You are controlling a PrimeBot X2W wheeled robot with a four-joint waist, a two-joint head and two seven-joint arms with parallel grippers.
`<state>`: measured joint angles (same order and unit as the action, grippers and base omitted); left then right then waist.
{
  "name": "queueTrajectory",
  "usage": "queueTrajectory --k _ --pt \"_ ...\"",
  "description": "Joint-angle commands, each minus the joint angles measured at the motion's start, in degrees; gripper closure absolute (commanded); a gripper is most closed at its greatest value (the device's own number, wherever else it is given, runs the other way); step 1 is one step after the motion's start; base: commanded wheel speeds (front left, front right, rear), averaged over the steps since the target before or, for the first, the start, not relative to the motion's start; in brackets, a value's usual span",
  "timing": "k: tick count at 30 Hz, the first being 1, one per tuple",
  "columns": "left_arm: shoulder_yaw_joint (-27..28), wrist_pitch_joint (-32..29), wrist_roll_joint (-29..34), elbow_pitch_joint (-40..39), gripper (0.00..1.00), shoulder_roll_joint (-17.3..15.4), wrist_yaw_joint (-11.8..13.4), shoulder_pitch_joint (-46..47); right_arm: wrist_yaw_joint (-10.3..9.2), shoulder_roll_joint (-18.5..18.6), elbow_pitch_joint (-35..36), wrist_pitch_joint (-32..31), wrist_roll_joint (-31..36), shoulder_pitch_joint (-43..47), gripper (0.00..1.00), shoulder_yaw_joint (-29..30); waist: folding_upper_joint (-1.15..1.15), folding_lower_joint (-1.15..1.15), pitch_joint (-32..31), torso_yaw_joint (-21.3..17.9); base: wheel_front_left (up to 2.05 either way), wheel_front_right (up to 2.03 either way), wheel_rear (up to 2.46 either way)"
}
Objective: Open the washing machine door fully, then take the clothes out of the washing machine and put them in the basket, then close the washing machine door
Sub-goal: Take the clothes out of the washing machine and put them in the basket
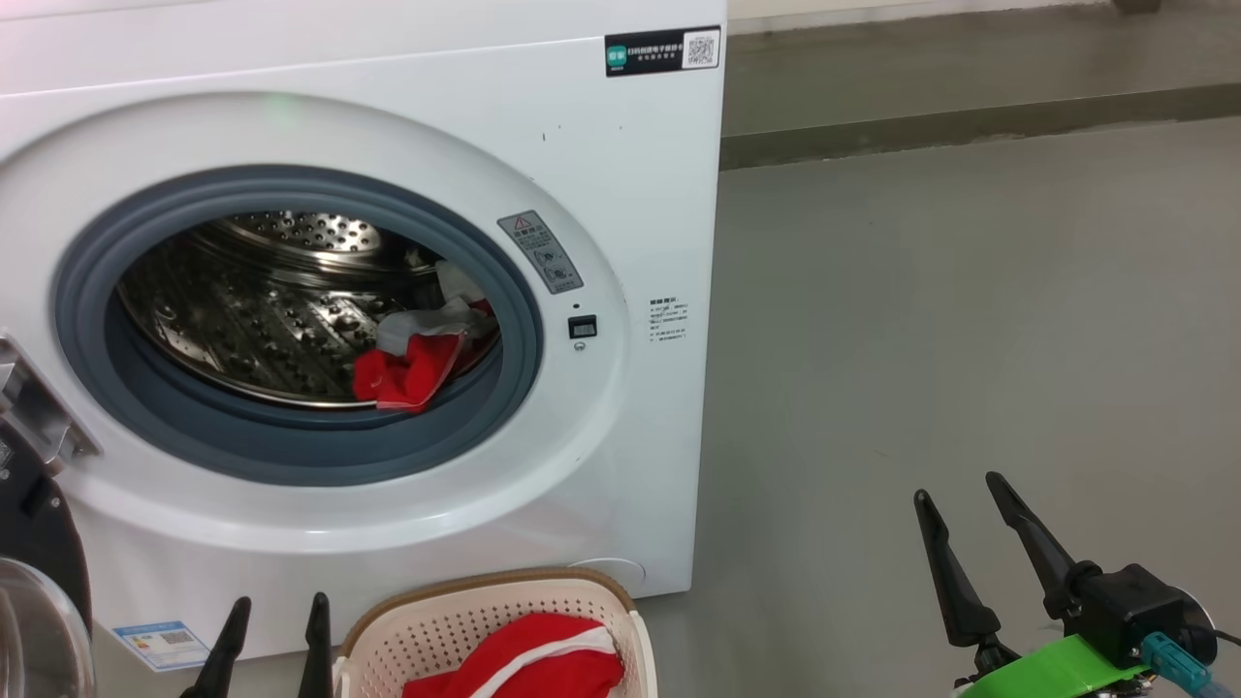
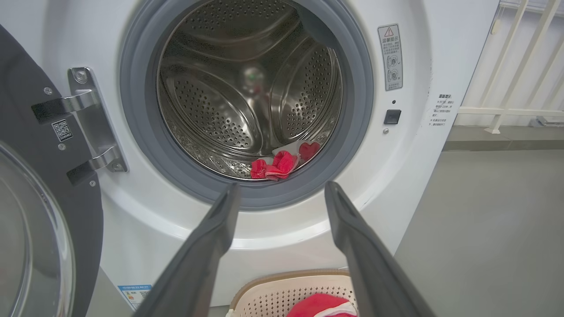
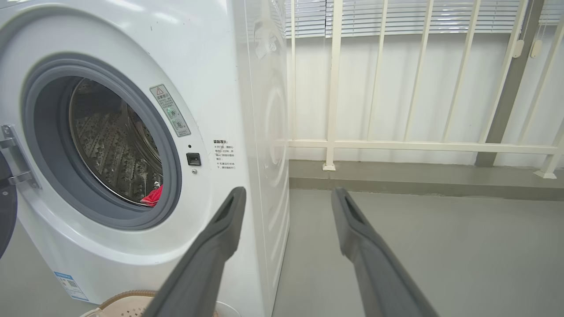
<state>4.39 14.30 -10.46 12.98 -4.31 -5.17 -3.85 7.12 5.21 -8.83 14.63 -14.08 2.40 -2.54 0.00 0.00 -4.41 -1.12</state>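
Observation:
The white washing machine (image 1: 601,174) stands with its door (image 1: 39,572) swung fully open at the far left; the door's black rim and glass (image 2: 31,229) fill the left wrist view's left side. Red and white clothes (image 1: 417,359) lie at the drum's lower right (image 2: 277,165) (image 3: 153,197). More red clothes (image 1: 533,664) lie in the cream basket (image 1: 407,635) on the floor in front of the machine. My left gripper (image 1: 273,613) hangs open and empty just left of the basket, pointing at the drum (image 2: 282,191). My right gripper (image 1: 960,490) stands open and empty off to the right (image 3: 286,196).
Grey floor (image 1: 970,320) stretches right of the machine. A white railing (image 3: 396,145) on a low kerb runs behind it. The door hinge (image 2: 88,127) sits on the machine's left front.

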Motion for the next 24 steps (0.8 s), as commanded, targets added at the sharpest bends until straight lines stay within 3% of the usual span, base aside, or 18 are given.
queueTrajectory --k 1,15,24 --pt "2.04 0.70 0.67 -1.15 0.00 -0.22 -0.37 1.06 0.36 0.57 1.50 0.37 0.37 -0.60 0.00 -1.22 0.00 0.00 0.24 0.06 0.00 0.00 0.00" --pt "2.27 0.70 -1.45 2.44 0.00 0.01 -0.84 8.34 0.36 0.59 1.98 0.37 0.30 -1.53 0.00 -1.93 0.00 0.00 4.93 0.17 0.00 0.00 0.00" --pt "2.78 0.70 -1.81 7.03 0.00 -0.77 -0.94 19.47 0.36 1.18 2.77 0.37 0.41 -4.39 0.00 -2.20 0.00 0.00 12.70 0.13 0.00 0.00 0.00"
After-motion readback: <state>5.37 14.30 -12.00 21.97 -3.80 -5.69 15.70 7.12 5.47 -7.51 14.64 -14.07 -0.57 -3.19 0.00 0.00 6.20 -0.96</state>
